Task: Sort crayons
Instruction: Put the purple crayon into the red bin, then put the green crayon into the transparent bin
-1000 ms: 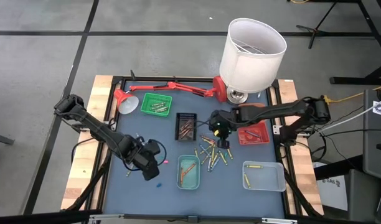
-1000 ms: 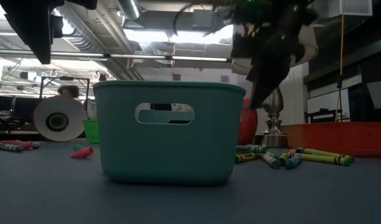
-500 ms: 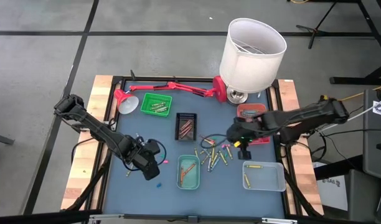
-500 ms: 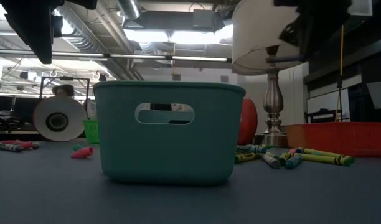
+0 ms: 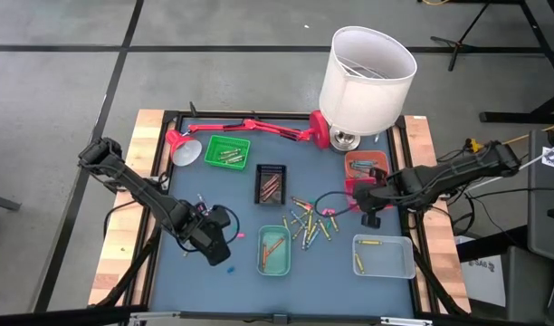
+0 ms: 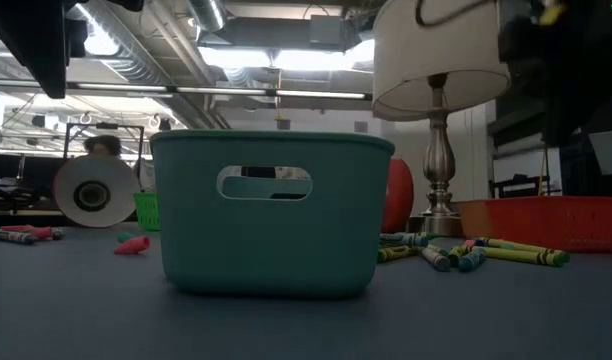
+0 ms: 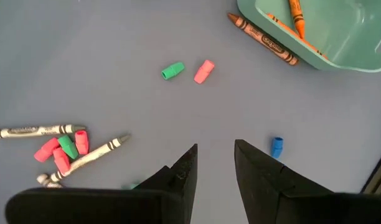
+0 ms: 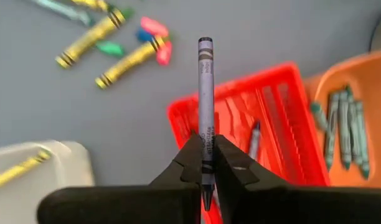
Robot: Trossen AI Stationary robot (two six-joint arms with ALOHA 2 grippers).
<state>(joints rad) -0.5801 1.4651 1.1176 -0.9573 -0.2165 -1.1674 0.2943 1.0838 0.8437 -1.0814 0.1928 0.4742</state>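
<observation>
The right gripper (image 8: 205, 163) pinches a grey crayon (image 8: 206, 99) upright between its fingers, above the red tray (image 8: 265, 112), which sits at about four o'clock from the lamp (image 5: 366, 68). Loose crayons (image 5: 309, 222) lie at table centre. The left gripper (image 7: 214, 163), fingers narrowly parted and empty, hovers at about ten o'clock from the teal tray (image 5: 274, 251).

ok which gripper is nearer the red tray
Right. The right gripper, shut on a crayon, hangs at the red tray; the left gripper sits far across the table.
</observation>
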